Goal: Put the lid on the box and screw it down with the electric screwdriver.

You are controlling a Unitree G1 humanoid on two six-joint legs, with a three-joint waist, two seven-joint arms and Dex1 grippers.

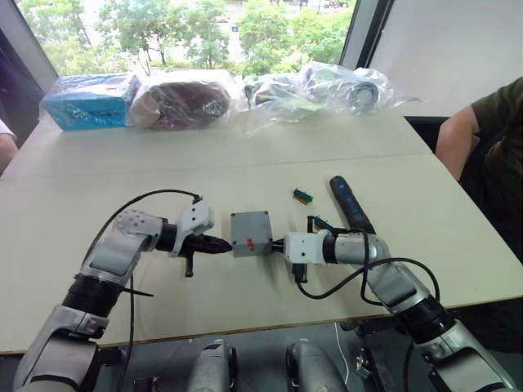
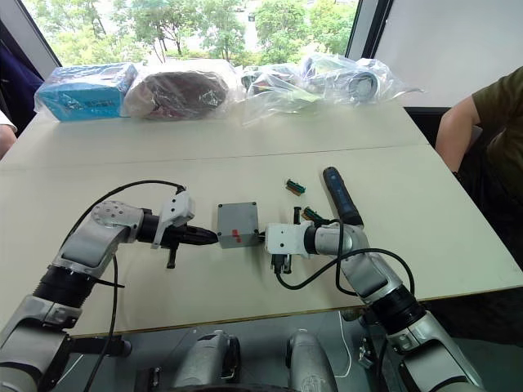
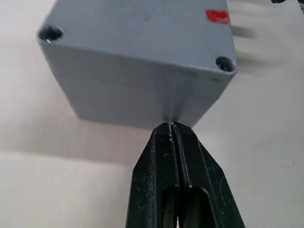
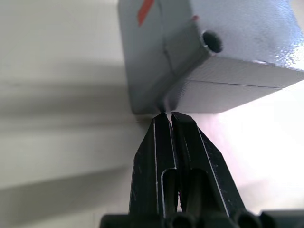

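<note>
No lettering reads anywhere; the blue package [image 1: 88, 100] print seems too small.

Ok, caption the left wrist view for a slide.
Shut left gripper tip against the grey box's lower wall, lid on top.

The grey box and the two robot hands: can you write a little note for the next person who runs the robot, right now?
Left gripper: shut, tips at one side wall of the box, holding nothing.
Right gripper: shut, tips at the opposite side, at a lower corner, holding nothing.
The lid sits on the box, mid-table; screw holes at its corners look empty.
The electric screwdriver lies on the table beyond the right arm, not picked up.
Done: lid on. Left: pick up the screwdriver and drive the screws.
</note>
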